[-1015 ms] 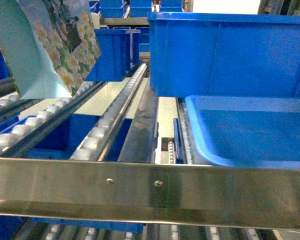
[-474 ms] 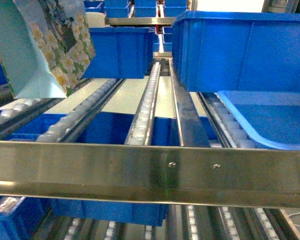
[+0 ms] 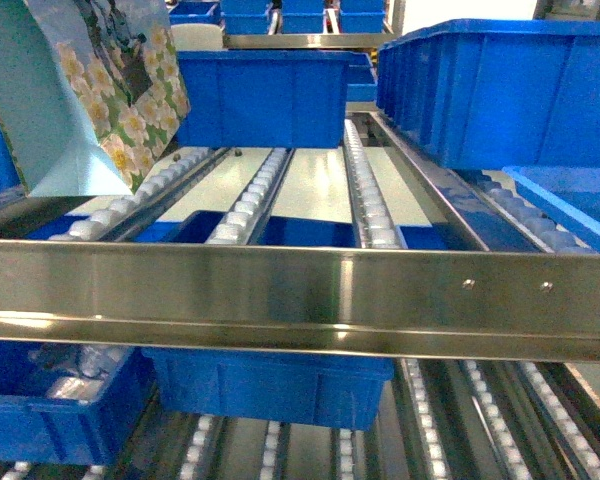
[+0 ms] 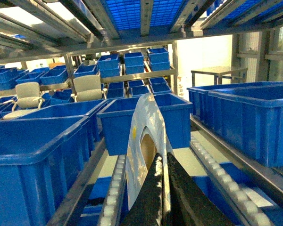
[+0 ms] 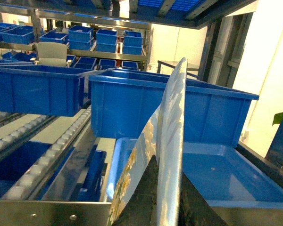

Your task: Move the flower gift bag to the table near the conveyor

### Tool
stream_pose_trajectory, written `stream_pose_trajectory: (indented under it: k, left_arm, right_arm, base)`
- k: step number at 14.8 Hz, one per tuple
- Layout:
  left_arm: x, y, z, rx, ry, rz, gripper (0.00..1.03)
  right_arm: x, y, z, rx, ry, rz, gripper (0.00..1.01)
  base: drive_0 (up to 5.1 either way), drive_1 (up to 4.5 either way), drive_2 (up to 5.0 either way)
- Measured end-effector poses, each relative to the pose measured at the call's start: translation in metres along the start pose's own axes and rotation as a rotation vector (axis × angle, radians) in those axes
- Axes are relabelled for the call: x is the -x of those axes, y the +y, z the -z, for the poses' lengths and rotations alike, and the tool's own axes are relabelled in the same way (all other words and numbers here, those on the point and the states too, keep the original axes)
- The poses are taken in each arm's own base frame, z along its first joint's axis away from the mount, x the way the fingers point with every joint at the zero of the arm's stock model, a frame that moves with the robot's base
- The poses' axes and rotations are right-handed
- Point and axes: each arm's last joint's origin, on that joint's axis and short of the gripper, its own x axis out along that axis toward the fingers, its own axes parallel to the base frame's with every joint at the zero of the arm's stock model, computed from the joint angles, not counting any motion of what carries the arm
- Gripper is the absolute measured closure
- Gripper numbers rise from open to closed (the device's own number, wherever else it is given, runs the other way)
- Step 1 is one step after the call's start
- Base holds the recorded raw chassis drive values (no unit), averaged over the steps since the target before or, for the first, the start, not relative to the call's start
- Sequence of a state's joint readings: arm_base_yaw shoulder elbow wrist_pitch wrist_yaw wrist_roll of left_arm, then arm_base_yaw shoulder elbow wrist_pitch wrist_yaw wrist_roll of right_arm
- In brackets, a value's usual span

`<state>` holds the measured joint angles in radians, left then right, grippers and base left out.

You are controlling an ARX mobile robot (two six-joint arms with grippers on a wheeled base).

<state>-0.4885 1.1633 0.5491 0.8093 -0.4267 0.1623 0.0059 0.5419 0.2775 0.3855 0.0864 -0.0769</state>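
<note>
Bag [image 3: 85,95] hung at the upper left of your head view, lifted off the conveyor [image 3: 300,300], its flowered face turned right and its pale teal side toward the camera. Your left gripper [image 4: 162,188] was clamped on the bag's upper edge: in the left wrist view the two dark fingers [image 4: 188,197] met with the thin sheet of the bag [image 4: 144,146] pinched between them, the cut-out handle hole showing just above. Your right gripper [image 5: 166,202] was likewise closed on an edge of the bag [image 5: 172,136], which rose edge-on up the middle of the right wrist view with flower print down its left side. Neither gripper showed in the head view. Below the bag, the conveyor's steel front rail ran across the whole frame, and white rollers [image 3: 245,205] ran away from you in several tracks behind it. Blue bins [image 3: 265,100] sat on the tracks further back, one large bin [image 3: 500,95] at the right, and another bin [image 3: 270,385] sat on the tier under the rail. In the right wrist view you had a shallow blue tray [image 5: 217,174] lying just beside the bag on the right. White chairs [image 4: 87,87] stood beyond the racks. I could make out the table in both wrist views.
</note>
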Motion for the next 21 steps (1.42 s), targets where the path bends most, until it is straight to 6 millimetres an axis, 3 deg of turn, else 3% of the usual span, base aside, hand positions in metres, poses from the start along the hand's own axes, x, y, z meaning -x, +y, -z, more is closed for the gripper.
stream_pose_trajectory:
  k: [21]
  left_arm:
    - [0.0002, -0.0001, 0.0000, 0.000, 0.000, 0.001, 1.01]
  right_arm:
    - [0.0001, 0.0000, -0.0002, 0.000, -0.002, 0.000, 0.98]
  base:
    - [-4.5, 0.62, 4.0]
